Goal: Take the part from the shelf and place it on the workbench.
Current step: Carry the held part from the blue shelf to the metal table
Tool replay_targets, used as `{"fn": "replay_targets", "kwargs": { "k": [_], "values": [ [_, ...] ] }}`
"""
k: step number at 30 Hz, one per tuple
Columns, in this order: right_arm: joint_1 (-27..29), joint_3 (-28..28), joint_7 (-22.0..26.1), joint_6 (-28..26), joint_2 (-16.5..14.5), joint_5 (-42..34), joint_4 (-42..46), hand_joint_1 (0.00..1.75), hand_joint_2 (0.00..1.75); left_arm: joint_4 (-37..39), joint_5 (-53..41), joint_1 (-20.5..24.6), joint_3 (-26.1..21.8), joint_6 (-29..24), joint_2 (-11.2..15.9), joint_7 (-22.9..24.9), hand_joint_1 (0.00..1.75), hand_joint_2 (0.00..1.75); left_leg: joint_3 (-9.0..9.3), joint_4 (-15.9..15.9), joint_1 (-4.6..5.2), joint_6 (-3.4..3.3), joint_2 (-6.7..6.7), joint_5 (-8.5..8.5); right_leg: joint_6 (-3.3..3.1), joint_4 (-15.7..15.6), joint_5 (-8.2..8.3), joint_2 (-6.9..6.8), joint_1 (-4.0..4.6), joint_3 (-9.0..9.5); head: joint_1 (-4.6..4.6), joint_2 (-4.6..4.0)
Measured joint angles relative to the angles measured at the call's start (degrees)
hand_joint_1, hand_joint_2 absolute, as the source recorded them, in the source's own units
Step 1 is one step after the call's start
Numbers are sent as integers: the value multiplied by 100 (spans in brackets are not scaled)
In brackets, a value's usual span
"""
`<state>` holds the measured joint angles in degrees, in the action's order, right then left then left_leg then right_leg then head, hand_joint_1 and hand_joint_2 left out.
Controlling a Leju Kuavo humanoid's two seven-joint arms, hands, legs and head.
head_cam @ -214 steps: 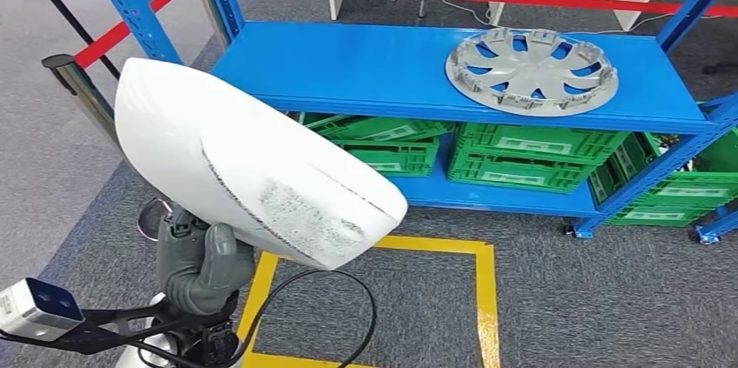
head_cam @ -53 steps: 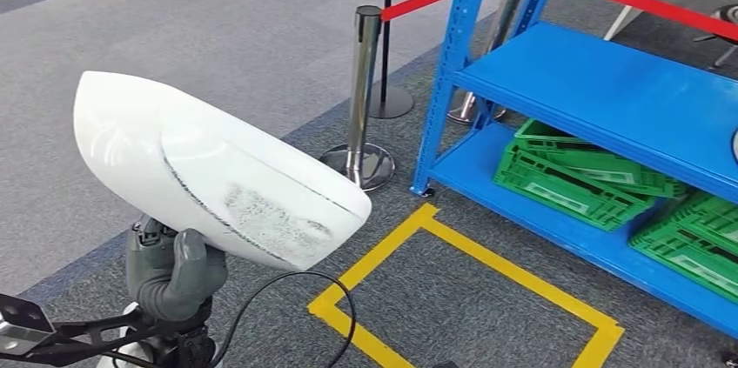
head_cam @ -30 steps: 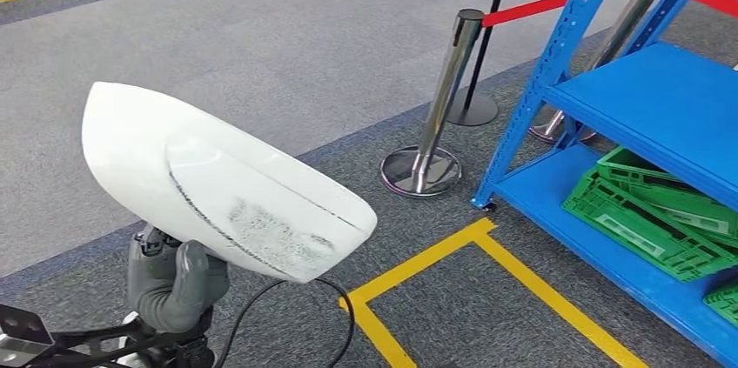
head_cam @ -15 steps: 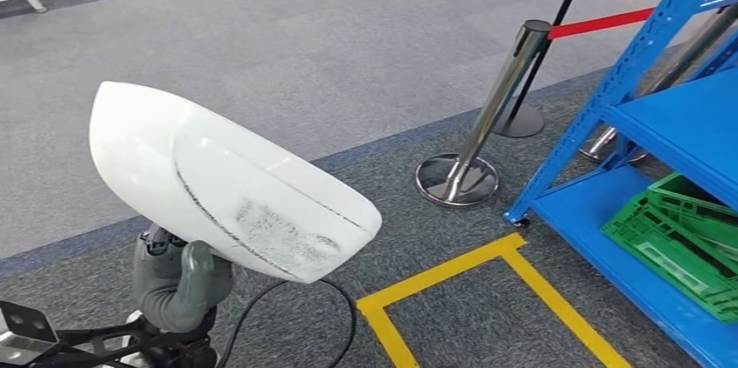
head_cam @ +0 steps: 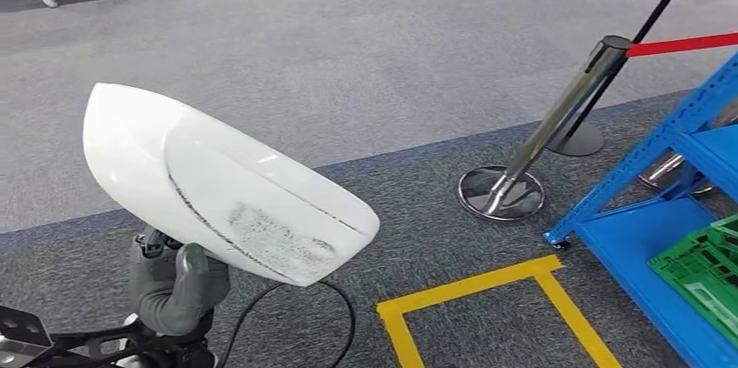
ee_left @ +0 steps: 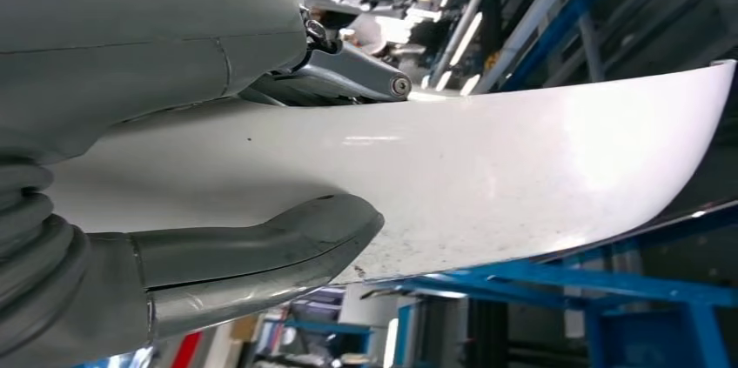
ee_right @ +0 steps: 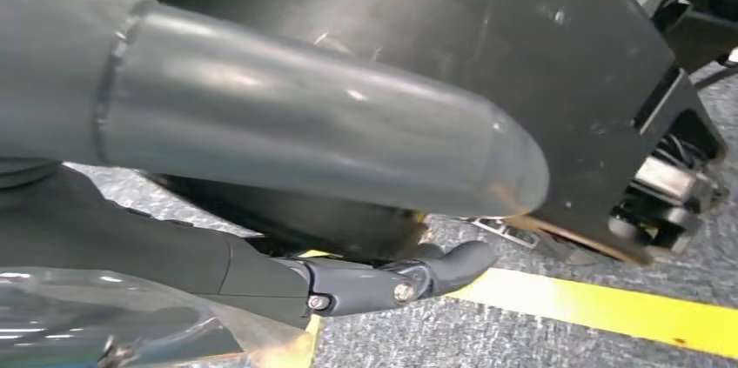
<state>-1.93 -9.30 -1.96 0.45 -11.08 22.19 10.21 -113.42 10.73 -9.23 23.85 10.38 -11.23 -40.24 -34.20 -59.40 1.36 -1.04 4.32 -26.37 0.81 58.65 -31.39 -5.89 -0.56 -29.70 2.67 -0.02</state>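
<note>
One white part (head_cam: 222, 185), a curved shell, is held aloft by the left hand (head_cam: 178, 285), whose thumb and fingers are closed around its lower edge. The right hand (ee_right: 261, 168) hangs low over the carpet; its state cannot be told. Across the last seconds the blue shelf (head_cam: 687, 177) has slid to the right edge as the view turns, so the carry toward the workbench is judged underway.

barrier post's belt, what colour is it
Red; the belt on the chrome barrier post shows best in the head view.
</note>
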Motion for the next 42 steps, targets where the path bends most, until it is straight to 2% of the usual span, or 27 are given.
{"fn": "replay_targets", "kwargs": {
  "k": [2, 4, 6, 8, 9, 10, 11, 13, 15, 16, 17, 18, 20, 22, 24, 25, 27, 28, 30, 31, 33, 35, 37, 39, 40, 41, 42],
  "values": [
    [-11, -7, -5, -3, -3, 3, 3, 0, 0, -2, 20, -6, 1, 20, -1, -1, 175, 175, 6, 62, 8, -29, -100, -6, 61, -25, -25, -115, 3, 38, -1, 0],
    [-17, -13, -5, -3, -3, 5, 8, 0, 0, -7, 24, -8, 2, 44, -5, -4, 175, 175, 46, 142, -29, -72, -238, 29, 106, 89, -136, 69, -12, 6, -11, 0],
    [-18, -14, 0, 0, -2, 10, 10, 0, 0, -8, 16, -1, 8, 61, -8, -4, 175, 175, 76, 187, -61, -109, -361, 47, 129, 648, -418, 424, -23, -278, -40, 0],
    [-12, -15, 1, 1, -2, 21, 9, 0, 0, -7, 8, 3, 10, 63, -8, -2, 175, 175, 80, 185, -66, -128, -507, 42, 149, 1395, -664, 560, -23, -707, -59, 0],
    [-9, -15, 1, 0, -2, 28, 10, 0, 0, -5, 7, 3, 10, 60, -8, -2, 175, 175, 85, 183, -68, -129, -590, 39, 159, 1581, -654, 574, -24, -850, -59, 0],
    [-9, -16, 1, -1, -1, 34, 10, 0, 0, -4, 7, 3, 10, 55, -7, -2, 175, 175, 94, 177, -74, -122, -683, 34, 170, 1536, -517, 584, -28, -884, -58, 0],
    [-9, -17, 1, -1, -1, 39, 11, 0, 0, -3, 7, 3, 10, 51, -7, -2, 175, 175, 103, 165, -84, -107, -774, 24, 180, 1277, -290, 612, -39, -813, -59, 0],
    [-2, -19, 0, 0, -1, 42, 9, 0, 0, -2, 1, 6, 10, 44, -7, -2, 175, 175, 97, 97, -100, -46, -946, -19, 206, 521, 123, 843, -88, -529, -67, 0],
    [1, -26, 8, 2, -4, 34, 5, 0, 0, -2, -22, 9, 11, 42, -5, -1, 175, 175, 47, 31, -108, 22, -1081, -45, 187, 136, 220, 1056, -117, -344, -80, 0],
    [-4, -32, 15, 3, -6, 29, 4, 0, 0, -2, -33, 10, 11, 41, -4, 0, 175, 175, 23, 18, -114, 50, -1142, -42, 155, 109, 191, 1074, -109, -313, -85, 0],
    [-10, -37, 22, 3, -9, 25, 4, 0, 0, -2, -40, 8, 11, 40, -2, 1, 175, 175, 8, 21, -126, 71, -1200, -34, 116, 110, 196, 1009, -106, -296, -83, 0],
    [-14, -42, 27, 3, -11, 23, 4, 0, 0, -2, -43, 7, 10, 38, -1, 1, 175, 175, -6, 0, -127, 91, -1174, -46, 79, 97, 199, 940, -104, -279, -80, 0],
    [-6, -46, 34, 2, -15, 21, 4, 0, 0, -2, -48, 10, 8, 31, 0, 1, 175, 175, -127, -272, -117, 136, -919, -207, 2, 68, 193, 780, -102, -235, -43, 0],
    [11, -54, 38, 1, -13, 21, 4, 0, 0, -1, -63, 13, 8, 11, 2, 1, 175, 175, -447, -948, -125, 178, -608, -541, -55, 61, 166, 601, -71, -206, -12, 0],
    [21, -60, 39, 1, -9, 21, 4, 0, 0, 0, -85, 8, 8, -11, 8, 1, 175, 175, -737, -1526, -144, 192, -520, -729, -75, 63, 138, 414, -45, -191, -13, 0],
    [20, -63, 39, 1, -9, 21, 4, 0, 0, 0, -94, 5, 8, -19, 11, 1, 175, 175, -752, -1550, -148, 185, -505, -671, -78, 64, 123, 328, -36, -178, -13, 0],
    [15, -67, 39, 2, -9, 21, 4, 0, 0, 0, -97, 0, 8, -23, 13, 1, 175, 175, -468, -978, -132, 133, -398, -294, -73, 62, 87, 178, -20, -129, -12, 0],
    [14, -68, 39, 2, -9, 21, 4, 0, 0, 0, -98, 0, 9, -20, 12, 1, 175, 175, -275, -597, -97, 94, -247, -143, -60, 61, 63, 115, -7, -99, -14, 0],
    [12, -69, 40, 5, -11, 21, 3, 0, 0, 0, -96, 3, 15, -12, 11, 1, 175, 175, -31, -89, -19, 19, -3, -14, -12, 52, 23, -3, 15, -59, -14, 0],
    [9, -69, 40, 6, -12, 21, 3, 0, 0, 0, -96, 3, 18, -10, 11, 1, 175, 175, -16, -36, 11, 0, 25, -42, 17, 41, 10, -62, 23, -45, -14, 0],
    [-4, -69, 40, 5, -12, 23, 7, 0, 0, 0, -94, -2, 22, -9, 8, 1, 175, 175, -2, 32, 1, -38, -105, -20, 73, 22, -22, -153, 18, -11, -14, 0],
    [-13, -70, 44, 5, -11, 26, 13, 0, 0, 1, -92, 1, 26, -6, 2, -3, 175, 175, 49, 108, -44, -87, -245, 12, 119, 216, -162, 90, 6, -86, -36, 0],
    [-12, -72, 51, 9, -11, 27, 15, 0, 0, 7, -93, 11, 31, 0, -2, -4, 175, 175, 76, 137, -72, -126, -377, 23, 147, 829, -443, 453, -6, -405, -73, 0],
    [-6, -74, 52, 10, -11, 26, 15, 0, 0, 17, -93, 15, 34, 1, -2, -2, 175, 175, 78, 133, -75, -142, -536, 17, 169, 1463, -618, 559, -12, -792, -88, 0],
    [-4, -77, 51, 9, -10, 26, 15, 0, 0, 21, -92, 15, 34, 1, -2, -2, 175, 175, 83, 128, -79, -141, -629, 12, 181, 1546, -556, 572, -16, -886, -90, 0],
    [-4, -80, 51, 8, -9, 26, 16, 0, 0, 24, -91, 15, 34, 0, -2, -2, 175, 175, 89, 117, -87, -131, -726, 4, 194, 1409, -385, 590, -24, -873, -92, 0],
    [-4, -82, 50, 8, -8, 26, 16, 0, 0, 25, -91, 15, 34, 0, -2, -2, 175, 175, 95, 96, -102, -110, -821, -10, 210, 1081, -141, 643, -42, -761, -94, 0]
  ]
}}
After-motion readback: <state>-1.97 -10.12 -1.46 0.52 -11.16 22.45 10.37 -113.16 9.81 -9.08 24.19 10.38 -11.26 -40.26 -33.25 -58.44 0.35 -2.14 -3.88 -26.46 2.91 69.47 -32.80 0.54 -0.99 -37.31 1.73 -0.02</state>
